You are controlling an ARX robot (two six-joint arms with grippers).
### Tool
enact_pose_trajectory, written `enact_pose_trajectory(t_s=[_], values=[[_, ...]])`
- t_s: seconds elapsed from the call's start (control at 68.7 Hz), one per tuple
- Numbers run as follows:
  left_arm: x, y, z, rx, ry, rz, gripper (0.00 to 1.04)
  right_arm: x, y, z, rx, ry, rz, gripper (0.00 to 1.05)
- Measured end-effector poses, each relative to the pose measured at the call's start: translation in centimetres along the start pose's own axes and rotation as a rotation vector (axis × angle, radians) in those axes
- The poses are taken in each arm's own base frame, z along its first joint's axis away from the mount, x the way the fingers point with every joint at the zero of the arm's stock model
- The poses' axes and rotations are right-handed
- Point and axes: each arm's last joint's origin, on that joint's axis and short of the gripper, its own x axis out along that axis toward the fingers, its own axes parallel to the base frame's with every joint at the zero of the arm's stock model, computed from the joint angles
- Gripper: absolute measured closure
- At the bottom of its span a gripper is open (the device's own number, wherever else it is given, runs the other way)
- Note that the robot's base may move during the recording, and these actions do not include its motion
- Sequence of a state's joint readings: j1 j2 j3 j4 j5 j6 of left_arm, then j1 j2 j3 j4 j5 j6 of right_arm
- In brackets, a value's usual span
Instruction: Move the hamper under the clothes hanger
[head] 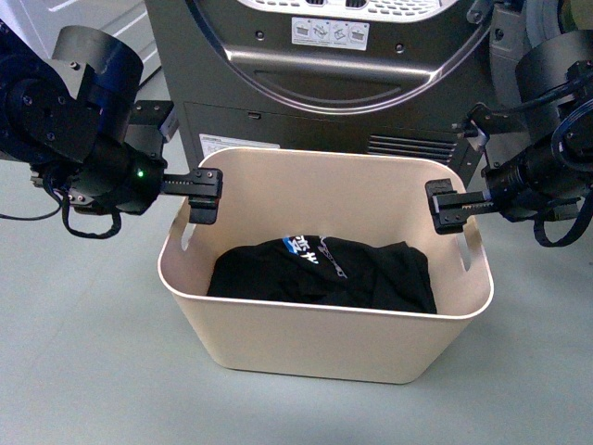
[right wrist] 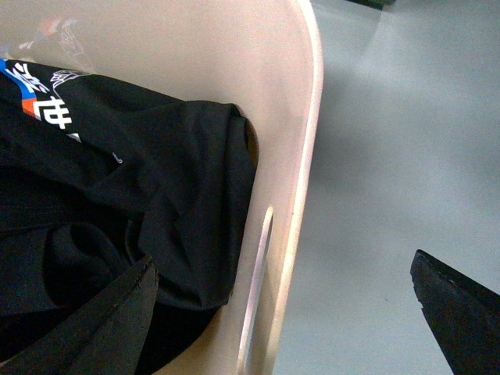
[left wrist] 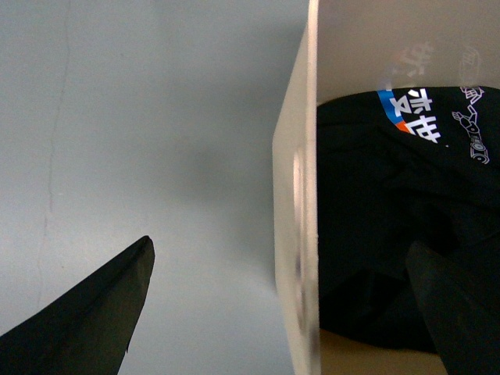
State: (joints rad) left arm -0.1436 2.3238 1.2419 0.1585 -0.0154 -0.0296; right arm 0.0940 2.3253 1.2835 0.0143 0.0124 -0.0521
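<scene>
Presently: left gripper (head: 206, 197) and right gripper (head: 443, 206) spread wide, straddling the hamper (head: 324, 343) end walls. Likely risk: uneven clamping tilts it.

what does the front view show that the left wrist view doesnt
Only the front view: the grey dryer behind, and the right gripper at the right end of the hamper. Only the left wrist view: the fingers of the left gripper spread astride the hamper wall, one outside over the floor, one inside. Both: the beige hamper, the black garment with blue-and-white print in it, and the grey floor.
</scene>
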Motion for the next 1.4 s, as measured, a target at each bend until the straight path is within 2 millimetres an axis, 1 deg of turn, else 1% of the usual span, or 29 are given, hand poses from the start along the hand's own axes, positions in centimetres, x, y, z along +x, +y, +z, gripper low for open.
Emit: enact_pose_trajectory(t_s=[0.102,0.233,0.379,0.597,0.801,1.121,1.18,1.238,1.252,1.311,1.325,1.369,1.398], values=[[0.6,-0.7,-0.5,0.006,0.007,-0.011,0.07,0.4,0.0,0.0,0.009,0.007,-0.011,0.08],[1.1,-1.4,-0.8,0.009,0.014,-0.027,0.07,0.5,0.0,0.4,0.019,0.000,-0.017,0.08],[1.4,-1.7,-0.9,0.011,0.017,-0.031,0.07,0.5,0.2,0.4,0.020,-0.002,-0.017,0.08],[1.5,-1.5,-0.9,0.009,0.013,-0.028,0.07,1.0,1.0,0.2,0.008,0.009,-0.012,0.08],[1.5,-1.0,-0.9,0.004,0.012,-0.012,0.07,1.7,1.7,-0.1,-0.002,0.022,-0.022,0.08],[1.6,-1.0,-1.1,0.020,0.010,-0.011,0.07,2.5,1.3,-0.4,0.020,0.036,-0.057,0.08],[1.7,-1.1,-1.2,0.023,0.013,-0.011,0.14,2.6,1.3,-0.4,0.023,0.037,-0.060,0.09],[1.9,-1.2,-1.4,0.026,0.019,-0.012,0.23,2.6,1.3,-0.5,0.027,0.039,-0.062,0.17],[1.9,-1.2,-1.5,0.027,0.021,-0.012,0.26,2.6,1.3,-0.5,0.027,0.040,-0.064,0.21],[2.0,-1.3,-1.7,0.028,0.025,-0.015,0.34,2.7,1.2,-0.5,0.028,0.041,-0.072,0.28],[2.1,-1.4,-1.8,0.029,0.026,-0.016,0.37,2.7,1.2,-0.5,0.027,0.041,-0.077,0.31],[2.1,-1.4,-1.9,0.030,0.028,-0.018,0.42,2.8,1.2,-0.6,0.029,0.044,-0.086,0.37],[2.1,-1.5,-2.0,0.031,0.030,-0.019,0.48,2.8,1.2,-0.6,0.029,0.045,-0.095,0.42]])
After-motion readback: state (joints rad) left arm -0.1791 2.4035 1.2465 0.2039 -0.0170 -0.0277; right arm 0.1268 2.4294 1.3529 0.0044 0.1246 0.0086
